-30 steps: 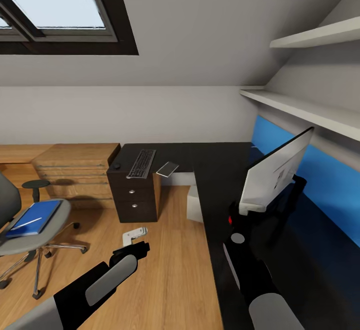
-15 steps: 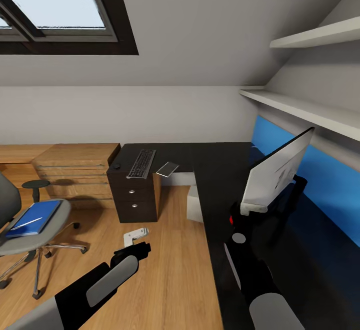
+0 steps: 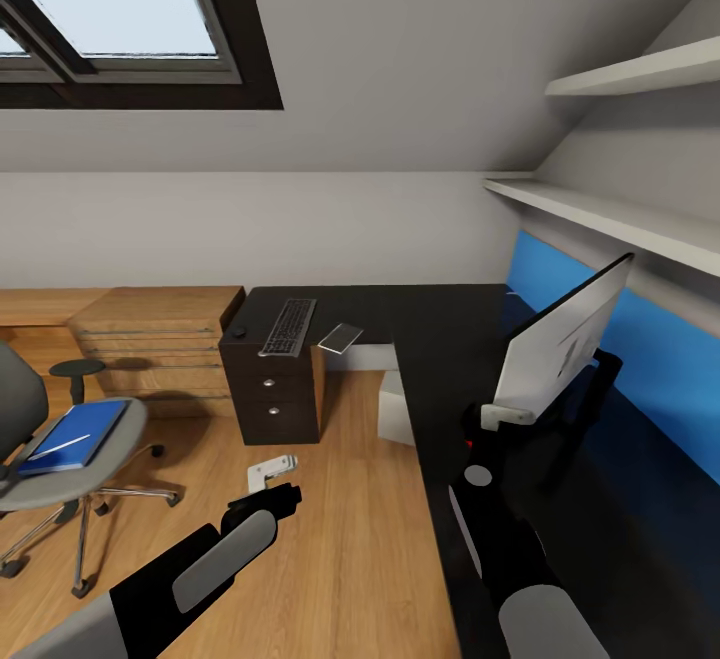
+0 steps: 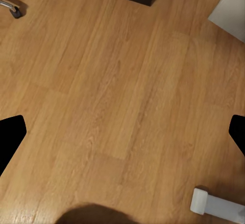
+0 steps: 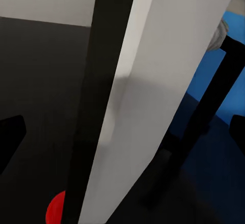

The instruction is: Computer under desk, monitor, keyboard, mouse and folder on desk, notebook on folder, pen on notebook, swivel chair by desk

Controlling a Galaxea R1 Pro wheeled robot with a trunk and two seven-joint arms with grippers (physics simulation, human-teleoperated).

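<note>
Attic bedroom, skylight point(image 3: 110, 9) top left, wood floor point(image 3: 350, 499), black L-shaped desk point(image 3: 440, 339) along the right wall with 2 shelves point(image 3: 620, 219) above it. Monitor point(image 3: 560, 344) stands on the desk's near wing, tilted, in front of the blue wall panel point(image 3: 660, 359). Keyboard point(image 3: 288, 326) lies on the far wing above the drawer unit point(image 3: 275, 394); mouse point(image 3: 238, 332) just beside it on its left, a small grey notebook point(image 3: 340, 338) near its right. Swivel chair point(image 3: 60, 459) stands well apart from the desk at far left, blue folder point(image 3: 75, 434) on its seat with the pen point(image 3: 60, 446) lying on top. Computer point(image 3: 395, 409) shows as a white box under the desk. Left gripper point(image 4: 122, 132) hangs over bare floor, fingers spread wide, holding nothing. Right gripper point(image 5: 122, 132) is close up against the monitor's edge, fingers wide apart, not closed on it.
</note>
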